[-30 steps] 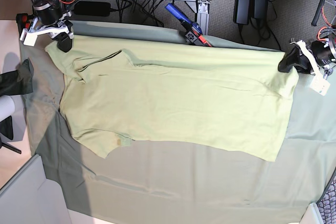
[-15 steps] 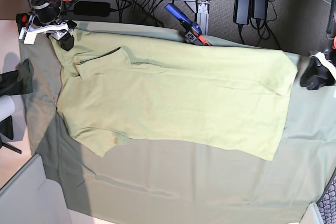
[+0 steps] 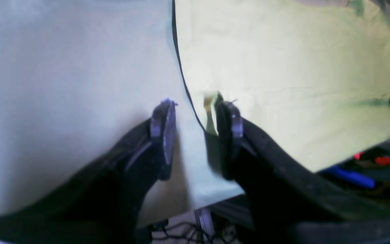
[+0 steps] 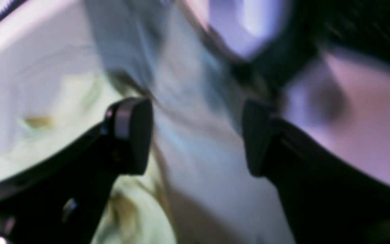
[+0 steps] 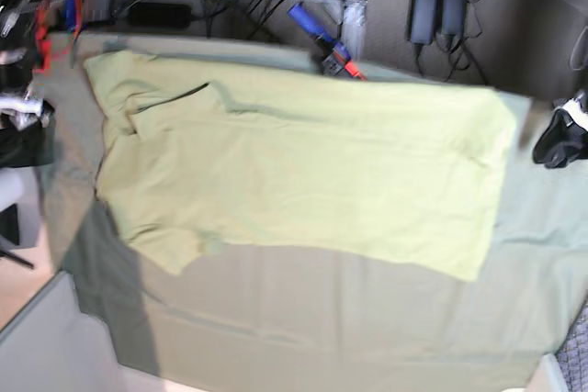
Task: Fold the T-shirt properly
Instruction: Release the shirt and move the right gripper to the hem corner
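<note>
T-shirt: a pale yellow-green T-shirt (image 5: 303, 172) lies spread flat, lengthwise across the base view, its neck and sleeves toward that view's left and its hem toward the right.
Tablecloth: a duller grey-green tablecloth (image 5: 367, 319) lies under the T-shirt and reaches well past it on the near side.
Left gripper: the left gripper (image 3: 195, 135) sits just beyond the T-shirt's hem edge; its jaws are apart and empty, with both fingertips clear of that edge.
Right gripper: the right gripper (image 4: 195, 135) is near the T-shirt's collar end, off the cloth; its jaws are spread wide with nothing between them. This view is heavily blurred.
Clutter: a blue and red tool (image 5: 323, 41) lies just past the T-shirt's far edge.
Step in hand: judging from the flat, unfolded shirt and both claws free, the next grasp is being set up.
Doing it well: each claw should pinch only the T-shirt's edge, not the tablecloth beneath, take matching points at both ends, and lift evenly so the fold line stays straight.
</note>
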